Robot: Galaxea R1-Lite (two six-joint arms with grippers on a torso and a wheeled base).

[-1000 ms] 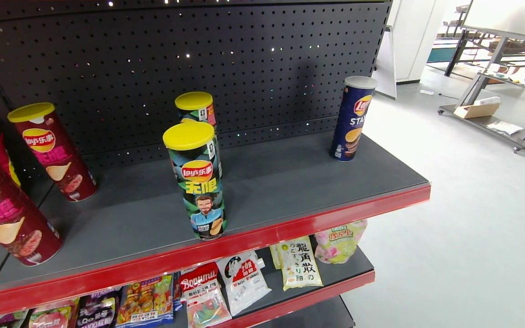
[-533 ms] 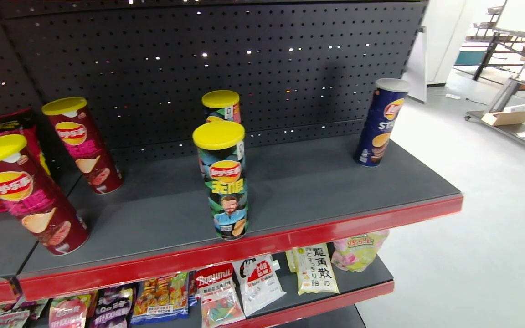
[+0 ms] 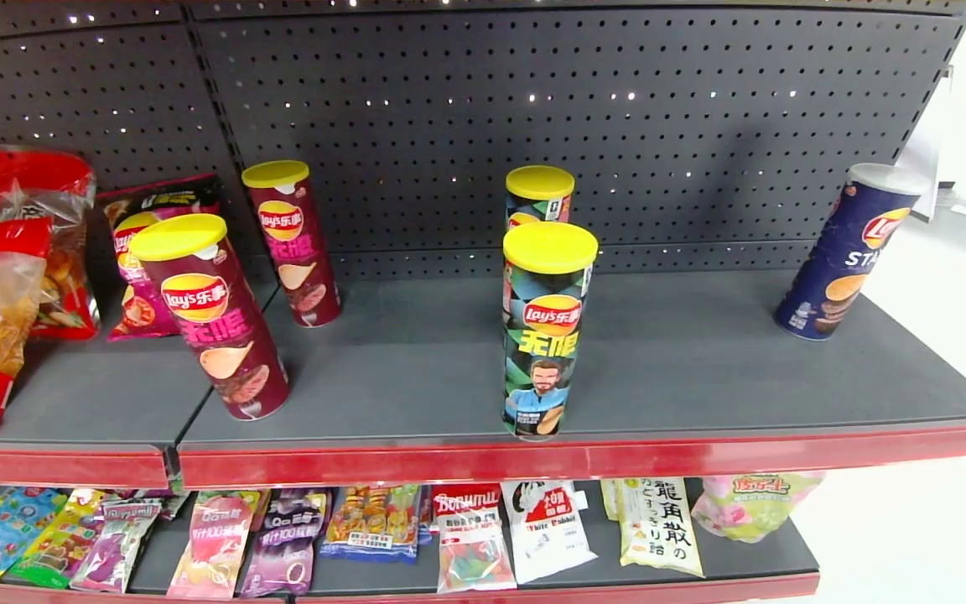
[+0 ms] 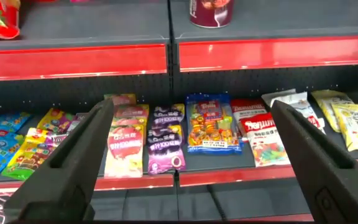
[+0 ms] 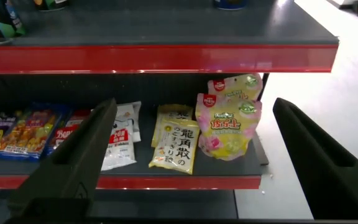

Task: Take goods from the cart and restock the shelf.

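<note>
The dark shelf board [image 3: 701, 369] with a red front edge carries upright chip cans. Two maroon cans [image 3: 210, 310] [image 3: 290, 239] stand at the left. Two green-black cans with yellow lids [image 3: 546, 327] [image 3: 537, 197] stand mid-shelf, one behind the other. A blue can [image 3: 843, 252] stands at the far right. My left gripper [image 4: 191, 107] is open and empty in front of the lower shelf, below the front maroon can [image 4: 212, 12]. Facing the lower shelf's right end, my right gripper [image 5: 196, 106] is also open and holds nothing.
Chip bags [image 3: 5, 277] crowd the upper shelf's left section. Flat candy bags [image 3: 466, 537] line the lower shelf [image 4: 135, 183]; a green-pink pouch [image 5: 229, 124] and a white printed bag [image 5: 179, 146] lie at its right end. Open floor [image 3: 936, 537] lies right of the shelf.
The head camera has swung left, so the whole shelf slides right in the picture and the chip bags come into view. The cans themselves have not moved.
</note>
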